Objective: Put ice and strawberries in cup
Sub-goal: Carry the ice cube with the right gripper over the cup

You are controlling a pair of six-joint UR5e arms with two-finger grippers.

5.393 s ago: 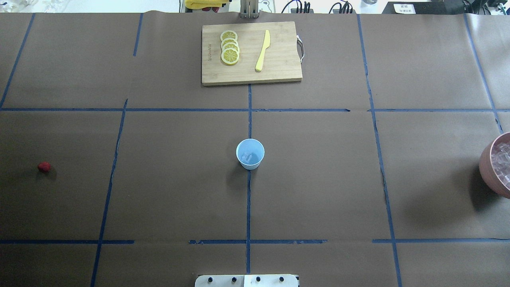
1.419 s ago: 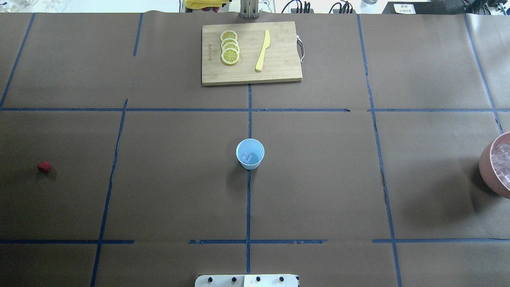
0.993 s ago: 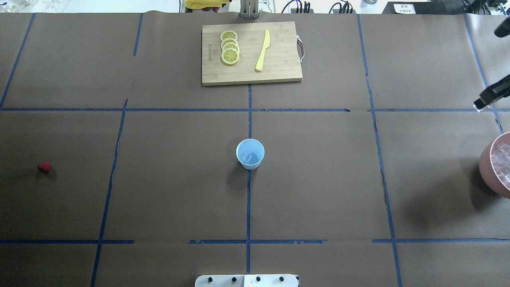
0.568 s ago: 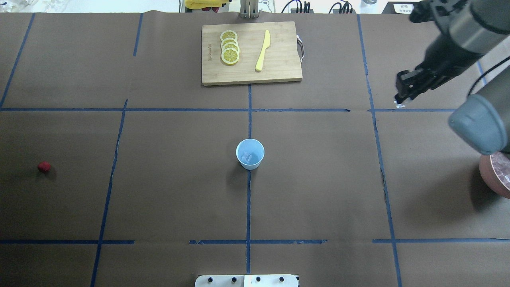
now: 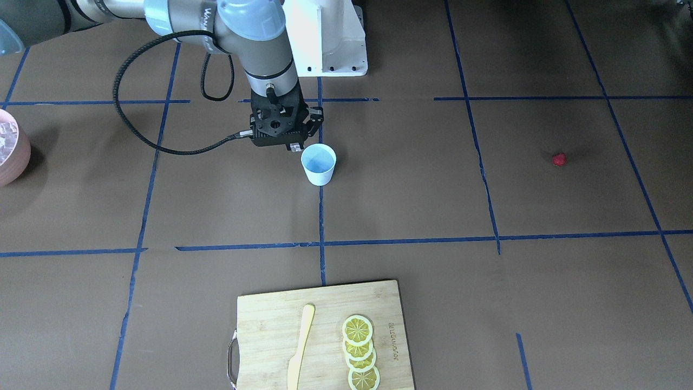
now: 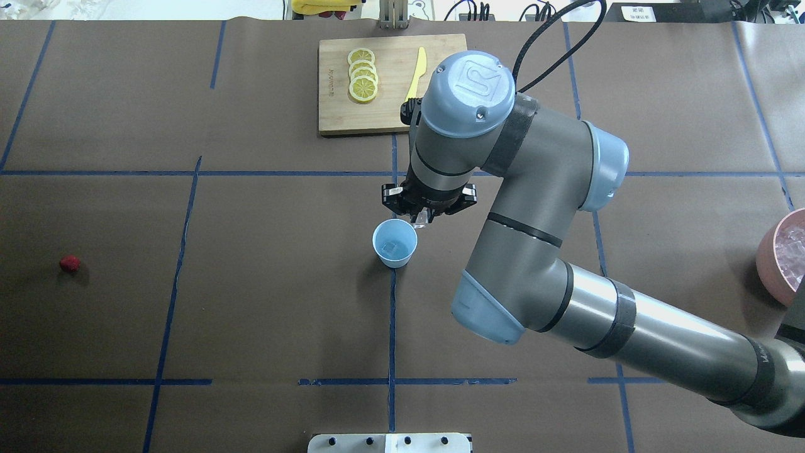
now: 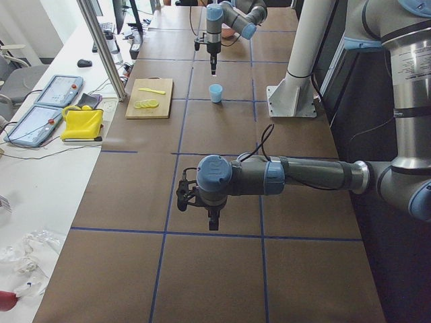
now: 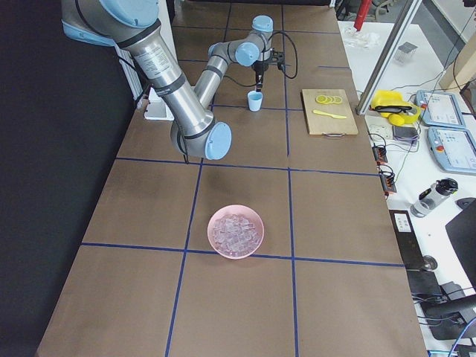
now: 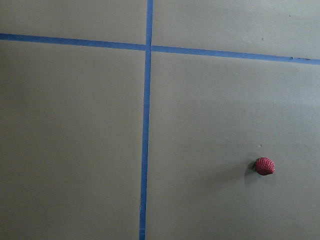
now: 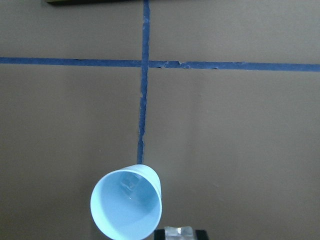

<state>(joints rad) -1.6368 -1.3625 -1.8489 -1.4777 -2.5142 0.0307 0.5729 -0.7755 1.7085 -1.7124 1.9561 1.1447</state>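
Overhead exterior view, far left: we find the strawberry (image 6: pixel 70 263) lying on the table (image 6: pixel 251 302), well apart from the cup (image 6: pixel 395 260); the left gripper (image 7: pixel 213 222) hangs above the table with that berry in its wrist view, and we cannot tell its opening. At the centre the cup stands upright with a clear cube (image 10: pixel 131 184) inside, and the right gripper (image 6: pixel 420 218) hovers just beside its far right rim, closed narrowly on an ice cube (image 10: pixel 181 231). At the right edge we note the pink bowl (image 6: pixel 768 267) filled with ice (image 6: pixel 793 251).
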